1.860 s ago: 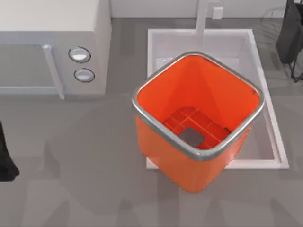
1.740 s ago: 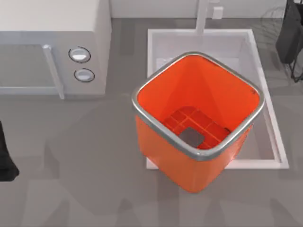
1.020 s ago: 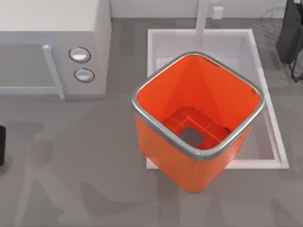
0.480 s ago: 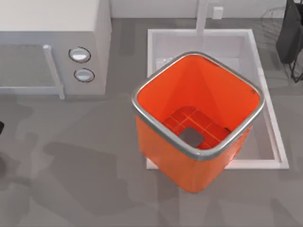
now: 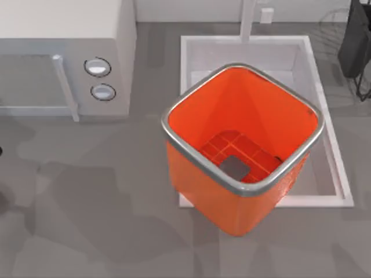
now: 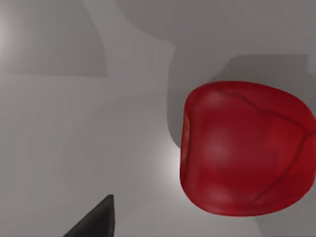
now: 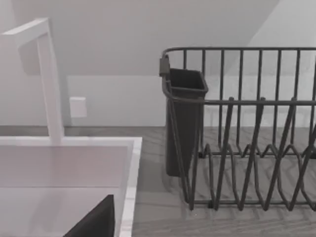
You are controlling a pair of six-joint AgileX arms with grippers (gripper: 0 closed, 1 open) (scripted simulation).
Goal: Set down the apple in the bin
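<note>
A red apple (image 6: 247, 148) lies on the grey table in the left wrist view. My left gripper (image 6: 158, 232) hovers over the table just beside the apple, open, with one dark fingertip (image 6: 96, 222) showing and nothing held. The orange bin (image 5: 191, 174) with its silver rim stands upright in the middle of the top view, its gridded bottom bare. My right arm (image 5: 355, 40) is parked at the far right corner. Its gripper (image 7: 158, 232) is open above the sink's edge, facing the dish rack.
The bin stands at the near edge of a white sink basin (image 5: 191, 58) with a white tap (image 7: 49, 79). A microwave (image 5: 64, 58) fills the far left. A dark wire dish rack (image 7: 247, 128) with a cutlery cup stands at the far right.
My left arm has drawn off the top view's left edge, and its shadow has spread over the table's near left. The bin and the right arm have not moved.
</note>
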